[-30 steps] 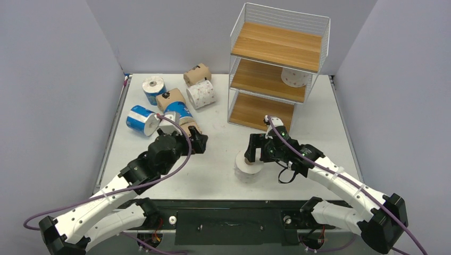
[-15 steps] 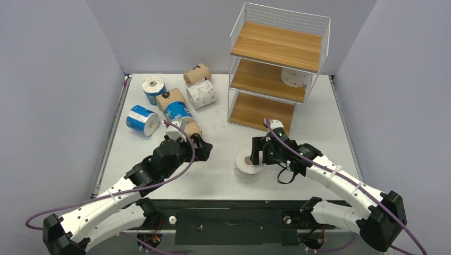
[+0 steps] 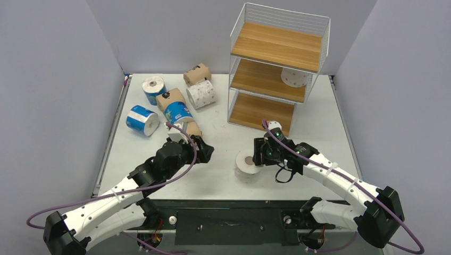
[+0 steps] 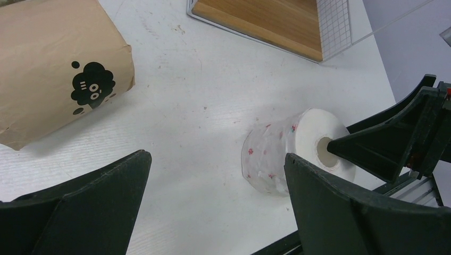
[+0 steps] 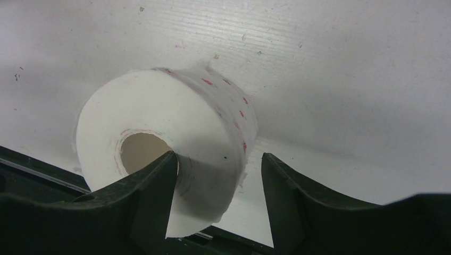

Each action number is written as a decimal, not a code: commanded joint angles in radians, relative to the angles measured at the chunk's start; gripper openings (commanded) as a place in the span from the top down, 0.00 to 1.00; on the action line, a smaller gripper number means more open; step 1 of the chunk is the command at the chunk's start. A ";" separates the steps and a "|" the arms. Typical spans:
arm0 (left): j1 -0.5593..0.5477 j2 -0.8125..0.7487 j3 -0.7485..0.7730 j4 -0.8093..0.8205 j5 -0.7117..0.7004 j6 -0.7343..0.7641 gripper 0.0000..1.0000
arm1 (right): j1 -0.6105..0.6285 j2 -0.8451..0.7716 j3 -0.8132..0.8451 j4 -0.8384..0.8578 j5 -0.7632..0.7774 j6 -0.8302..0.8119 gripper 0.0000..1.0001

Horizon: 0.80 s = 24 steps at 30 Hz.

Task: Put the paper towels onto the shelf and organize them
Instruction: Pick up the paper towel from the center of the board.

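A white roll with pinkish dots [image 3: 247, 164] stands on end near the table's front middle, and shows in the left wrist view [image 4: 298, 146] and the right wrist view [image 5: 175, 117]. My right gripper [image 3: 259, 154] is open over it [image 5: 218, 159], one finger at the core hole, the other outside the wall with a gap. My left gripper [image 3: 205, 151] is open and empty [image 4: 218, 159], just left of that roll. A brown roll with a black mark [image 3: 191, 129] lies behind it [image 4: 53, 69]. The shelf [image 3: 276, 64] stands at the back right with one dotted roll [image 3: 295, 77] on its middle board.
At the back left lie three blue-and-white rolls [image 3: 142, 119], [image 3: 153, 87], [image 3: 178, 111], two brown rolls [image 3: 170, 97], [image 3: 197, 73] and a dotted roll [image 3: 201, 94]. The shelf's bottom board [image 4: 266, 18] is just beyond the roll. Grey walls close in both sides.
My left gripper has moved right and nearer, away from the brown roll toward the dotted roll. My right gripper has settled lower onto the dotted roll's right edge.
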 commanded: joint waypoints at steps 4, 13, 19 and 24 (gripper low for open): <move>0.003 0.009 -0.004 0.080 0.015 -0.022 0.04 | 0.006 0.019 -0.010 0.016 0.010 0.005 0.51; 0.003 0.016 -0.015 0.117 0.008 -0.029 0.03 | 0.014 0.018 0.001 0.007 -0.018 0.015 0.68; 0.002 0.016 -0.012 0.154 -0.049 -0.038 0.04 | 0.002 -0.059 0.111 -0.075 0.045 0.040 0.75; -0.001 0.021 -0.026 0.300 -0.076 -0.031 0.04 | -0.015 -0.081 0.275 -0.165 0.091 0.042 0.76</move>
